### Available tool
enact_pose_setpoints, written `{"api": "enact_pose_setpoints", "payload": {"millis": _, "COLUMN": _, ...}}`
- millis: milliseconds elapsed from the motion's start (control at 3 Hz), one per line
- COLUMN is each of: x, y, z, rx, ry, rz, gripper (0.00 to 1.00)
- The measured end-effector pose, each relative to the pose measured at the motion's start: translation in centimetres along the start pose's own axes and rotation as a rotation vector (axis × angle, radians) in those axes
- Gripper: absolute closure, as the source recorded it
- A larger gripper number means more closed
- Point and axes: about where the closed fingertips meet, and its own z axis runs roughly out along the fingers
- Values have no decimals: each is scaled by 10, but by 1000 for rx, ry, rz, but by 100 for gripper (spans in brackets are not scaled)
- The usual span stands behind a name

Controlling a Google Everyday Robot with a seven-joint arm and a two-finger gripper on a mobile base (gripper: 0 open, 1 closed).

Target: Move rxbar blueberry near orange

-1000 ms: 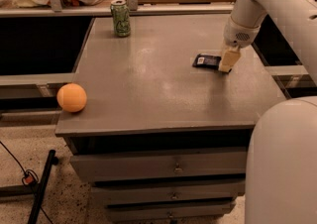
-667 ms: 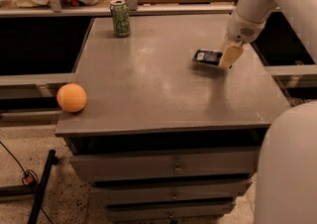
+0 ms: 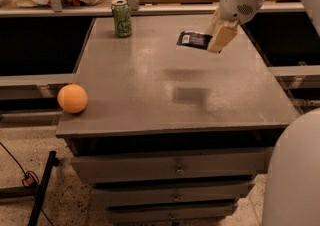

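The rxbar blueberry (image 3: 192,39) is a dark flat bar with a white label patch. It hangs in the air above the grey table (image 3: 150,100), its shadow on the tabletop below. My gripper (image 3: 216,40) is shut on the bar's right end, at the upper right of the camera view. The orange (image 3: 73,98) sits at the table's front left corner, far to the left of and below the bar.
A green drink can (image 3: 121,18) stands at the table's back left. The robot's white body (image 3: 295,170) fills the lower right. Drawers sit under the tabletop. A black pole and cables lie on the floor at the lower left.
The gripper has lifted the bar off the table, from resting on the surface to well above it. The orange and can have not moved.
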Motion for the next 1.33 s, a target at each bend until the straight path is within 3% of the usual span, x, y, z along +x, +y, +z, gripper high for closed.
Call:
{"api": "enact_pose_setpoints", "payload": {"millis": 667, "x": -83, "y": 39, "z": 2, "rx": -38, "ry": 16, "rz": -228, "gripper": 100}}
{"api": "enact_pose_setpoints", "payload": {"millis": 1333, "x": -144, "y": 88, "z": 27, "rx": -100, "ry": 29, "rz": -379, "gripper": 100}}
